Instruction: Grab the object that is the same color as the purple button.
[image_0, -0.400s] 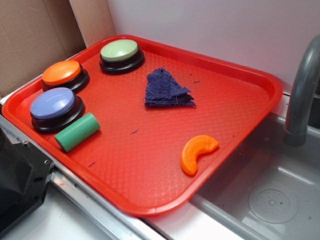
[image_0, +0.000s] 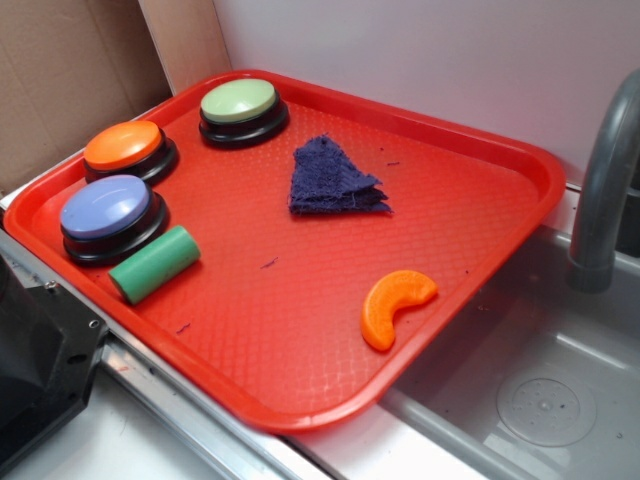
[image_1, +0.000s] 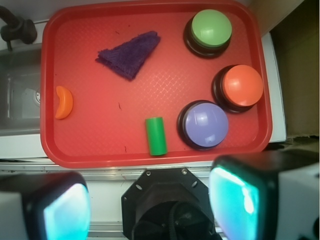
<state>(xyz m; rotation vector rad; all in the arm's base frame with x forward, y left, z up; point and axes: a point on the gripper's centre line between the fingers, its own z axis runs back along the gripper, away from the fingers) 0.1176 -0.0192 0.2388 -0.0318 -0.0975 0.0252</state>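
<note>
The object, a dark purple knitted cloth (image_0: 333, 181) (image_1: 130, 55), lies flat near the middle back of the red tray (image_0: 480, 240) (image_1: 100, 150). The purple button (image_0: 108, 215) (image_1: 205, 124) sits at the tray's left front corner beside a green cylinder (image_0: 155, 263) (image_1: 156, 135). My gripper (image_1: 150, 207) hangs high above the tray's near edge, over the robot base, and is open with nothing between its fingers (image_1: 235, 200). The gripper does not show in the exterior view.
An orange button (image_0: 128, 148) (image_1: 241, 87) and a light green button (image_0: 241, 108) (image_1: 210, 30) stand along the tray's left side. An orange crescent (image_0: 392, 304) (image_1: 64, 102) lies near the sink side. A grey sink (image_0: 540, 400) with a faucet (image_0: 600, 190) is to the right; cardboard (image_0: 70, 70) stands behind.
</note>
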